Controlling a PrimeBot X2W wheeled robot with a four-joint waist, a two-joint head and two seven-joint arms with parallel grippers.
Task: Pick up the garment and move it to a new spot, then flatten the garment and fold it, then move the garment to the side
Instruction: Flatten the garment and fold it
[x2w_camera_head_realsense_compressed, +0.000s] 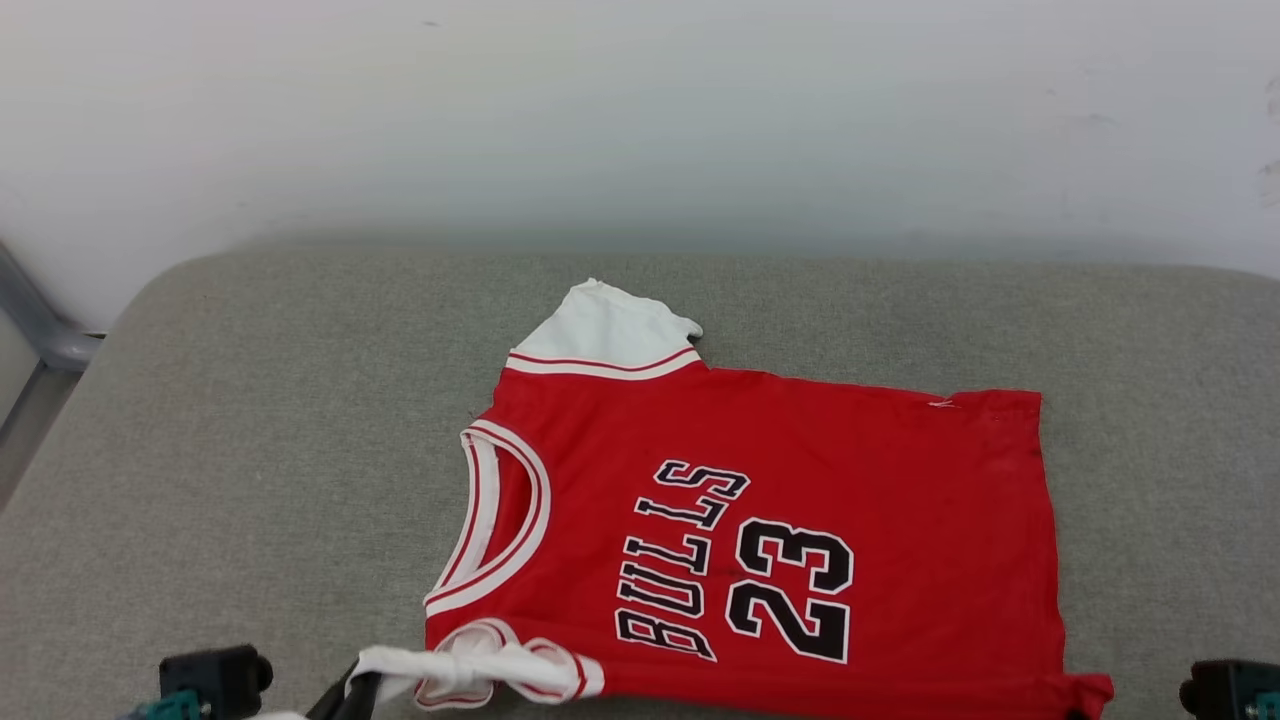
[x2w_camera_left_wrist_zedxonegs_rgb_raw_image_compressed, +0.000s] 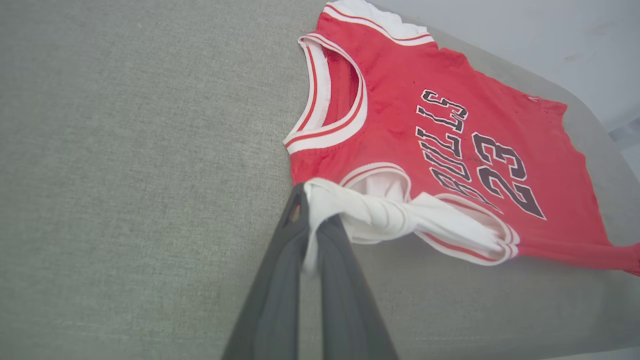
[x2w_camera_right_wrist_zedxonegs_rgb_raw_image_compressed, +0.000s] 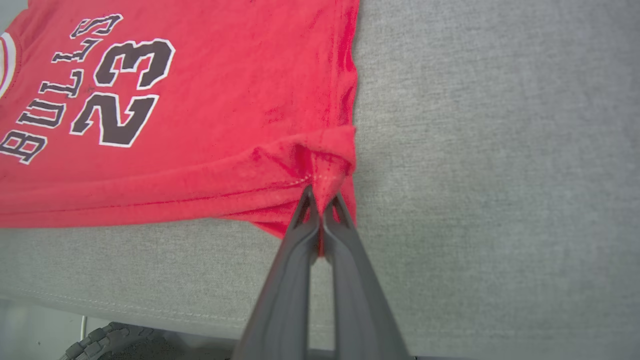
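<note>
Both near corners pinched.
Head view: garment (x2w_camera_head_realsense_compressed: 800, 520) lies chest-up on the grey cushion (x2w_camera_head_realsense_compressed: 250, 450). Left wrist: left gripper (x2w_camera_left_wrist_zedxonegs_rgb_raw_image_compressed: 306, 200) clamped on the white sleeve (x2w_camera_left_wrist_zedxonegs_rgb_raw_image_compressed: 380, 215). Right wrist: right gripper (x2w_camera_right_wrist_zedxonegs_rgb_raw_image_compressed: 320, 202) clamped on the hem corner (x2w_camera_right_wrist_zedxonegs_rgb_raw_image_compressed: 330, 150) (to pull it flat, I judge).

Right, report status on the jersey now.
Left gripper jaws shut on bunched white sleeve; right gripper jaws shut on red hem corner. Red BULLS 23 jersey shirt spread face up on grey fabric surface. No obstacle seen.
</note>
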